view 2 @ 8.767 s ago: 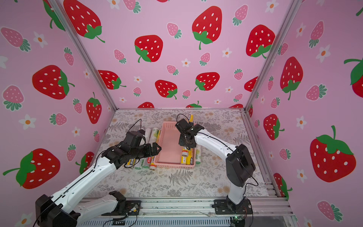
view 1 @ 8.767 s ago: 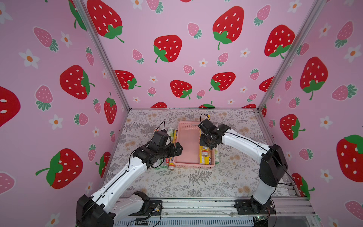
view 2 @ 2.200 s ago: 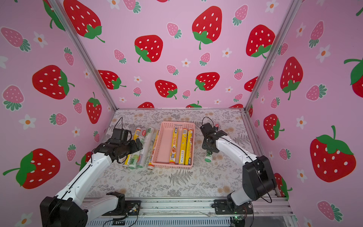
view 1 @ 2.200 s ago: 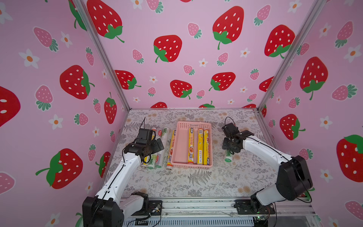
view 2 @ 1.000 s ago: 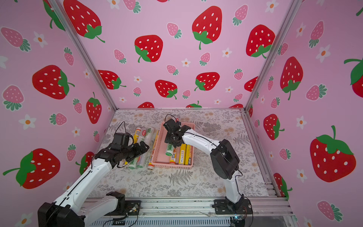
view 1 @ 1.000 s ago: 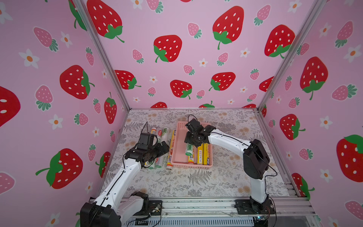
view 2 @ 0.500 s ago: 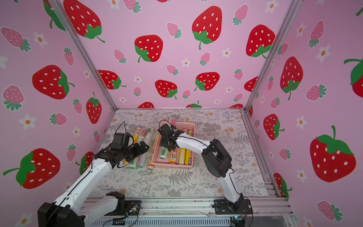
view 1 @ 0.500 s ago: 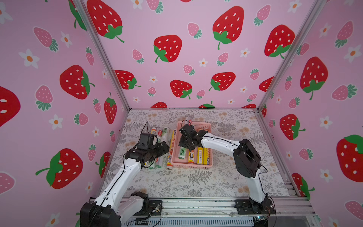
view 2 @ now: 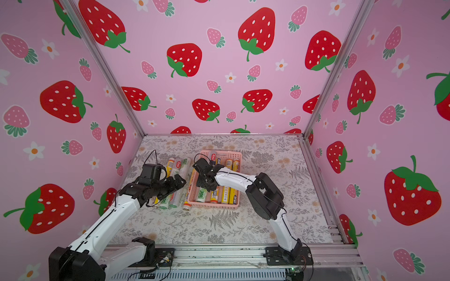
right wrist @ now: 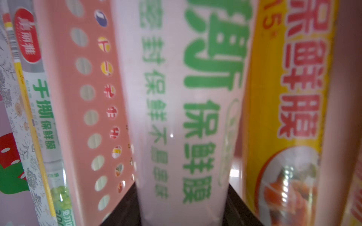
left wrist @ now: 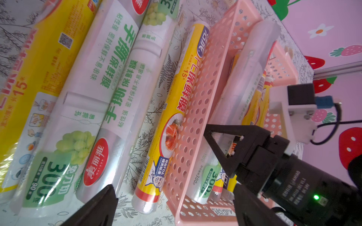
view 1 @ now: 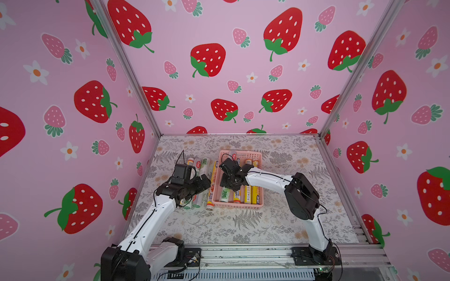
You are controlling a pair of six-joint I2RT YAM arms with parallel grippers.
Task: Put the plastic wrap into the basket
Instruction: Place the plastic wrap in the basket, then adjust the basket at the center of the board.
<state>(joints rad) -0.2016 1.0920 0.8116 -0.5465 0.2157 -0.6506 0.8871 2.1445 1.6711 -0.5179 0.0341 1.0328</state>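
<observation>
Plastic wrap: three yellow rolls lie in basket. Right gripper clamps white-green roll inside, by left wall. Four rolls on table, left of basket; left gripper spread wide over them.

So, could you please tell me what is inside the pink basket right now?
Four rolls are in the basket: three yellow rolls and a white-green roll gripped by the right claw. The right arm covers their middles; the floor beneath them is hidden.
</observation>
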